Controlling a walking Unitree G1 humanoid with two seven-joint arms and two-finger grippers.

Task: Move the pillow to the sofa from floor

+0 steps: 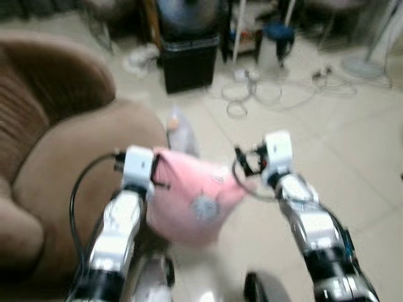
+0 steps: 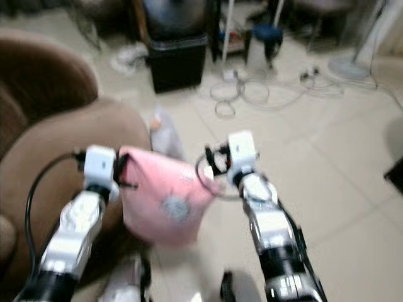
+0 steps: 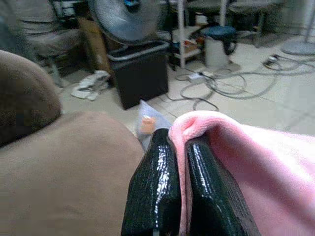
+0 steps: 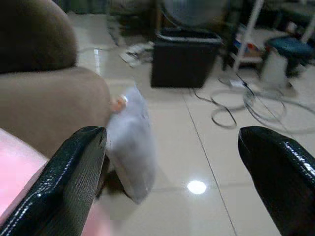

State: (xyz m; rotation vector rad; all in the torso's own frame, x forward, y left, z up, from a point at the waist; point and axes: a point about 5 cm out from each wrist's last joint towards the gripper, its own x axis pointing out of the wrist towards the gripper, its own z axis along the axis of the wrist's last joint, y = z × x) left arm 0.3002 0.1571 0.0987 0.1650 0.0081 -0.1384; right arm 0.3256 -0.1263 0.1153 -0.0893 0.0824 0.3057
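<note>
The pink pillow [image 1: 192, 198] hangs off the floor between the two silver arms, its upper left corner pinched by the left claw [image 3: 183, 162], whose two black fingers [image 3: 155, 191] are clenched on a fold of the pink fabric in the left wrist view. From the head camera the pillow sits near the centre of the picture, just at 3 o'clock of the brown sofa [image 1: 69, 170], whose rounded arm lies directly at 9 o'clock of the left claw. The right claw [image 4: 172, 147] is released, its fingers [image 4: 69, 172] spread wide apart beside the pillow's right edge; a strip of pink shows at the edge of the right wrist view by one finger, but contact cannot be judged. At 12 o'clock from the pillow a pale translucent plastic bag [image 4: 130, 147] stands on the tiled floor [image 1: 327, 145] against the sofa's side. Further toward 12 o'clock stands a black bin [image 1: 189, 63], and toward 1 o'clock white cables [image 1: 264, 91] lie coiled on the tiles near a small bin with a dark blue lid [image 1: 278, 39]. A fan [image 3: 125, 17] rises behind the black bin in the left wrist view.
</note>
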